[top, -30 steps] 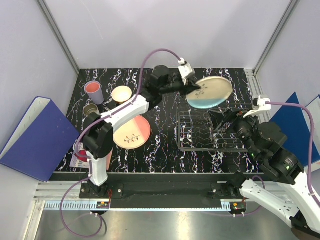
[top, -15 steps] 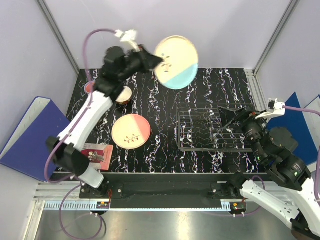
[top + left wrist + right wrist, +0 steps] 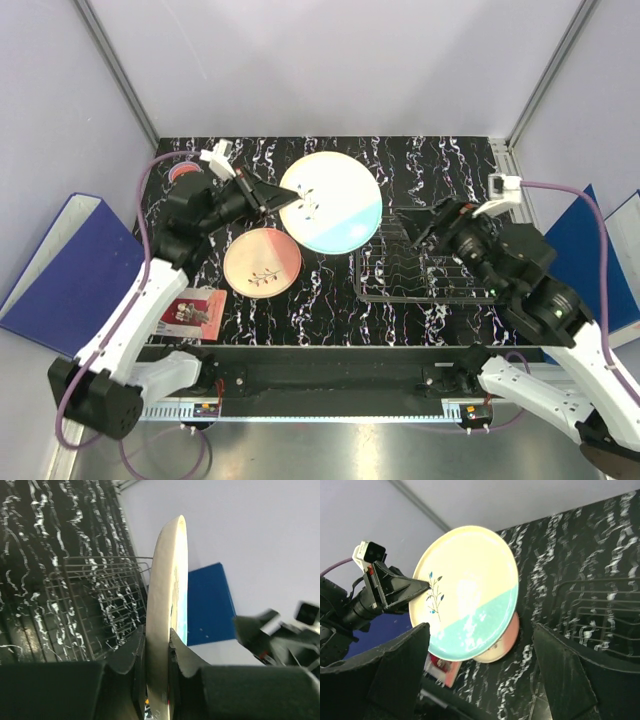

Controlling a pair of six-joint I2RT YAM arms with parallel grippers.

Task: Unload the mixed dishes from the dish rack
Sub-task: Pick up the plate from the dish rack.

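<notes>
Ok so the left hand [image 3: 288, 202] has the blue plate [image 3: 335, 205] pinched by its rim. The jaws are nearly closed, with just the plate's thickness between them, and the left wrist view shows the fingers [image 3: 125, 657] either side of the edge. The plate's up in the air touching nothing else, and it sticks straight out past the fingertips toward the rack [image 3: 400, 278]. Its face is tipped up and a bit toward the right hand [image 3: 432, 225], so it's not level.

The bit that matters imo: the pink plate [image 3: 262, 262] lies flat on the bench [image 3: 330, 315] just below the left hand, slightly to its near side. In the right wrist view the held plate's low edge overlaps it. So if this one's going down beside or on top of that one, the hand has to flatten the plate and drop. I'd guess the edge farthest from the fingers touches first.

The right hand is wide open, holding nothing, hovering over the rack's far corner on the side facing the left hand. It's close to the plate's edge, so this looks like a handover to the right arm.
</notes>
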